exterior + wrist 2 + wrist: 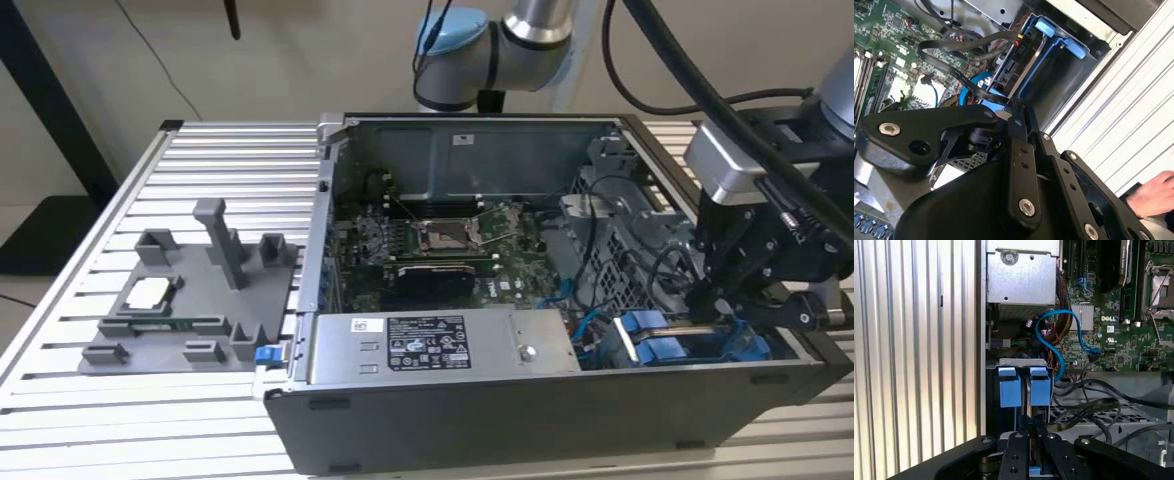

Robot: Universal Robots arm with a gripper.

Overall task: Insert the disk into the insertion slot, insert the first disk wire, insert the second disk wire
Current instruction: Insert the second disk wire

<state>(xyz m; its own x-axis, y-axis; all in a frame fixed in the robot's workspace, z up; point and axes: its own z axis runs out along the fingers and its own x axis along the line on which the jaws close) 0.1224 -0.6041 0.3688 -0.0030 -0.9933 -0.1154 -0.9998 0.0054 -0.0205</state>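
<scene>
An open black computer case (534, 420) lies on a ribbed aluminium table (134, 180), its green motherboard (441, 240) exposed and a grey power supply (441, 345) along its near wall. At the exterior view's left, a grey plastic fixture tray (187, 300) rests on the table. In the first wrist view, a blue cable (1054, 337) loops over the motherboard.

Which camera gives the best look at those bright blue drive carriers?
The first wrist view: the blue carriers sit side by side, seen head-on above the gripper. In the second wrist view they appear slanted, partly behind cables. In the exterior view they are partly behind the arm.
</scene>
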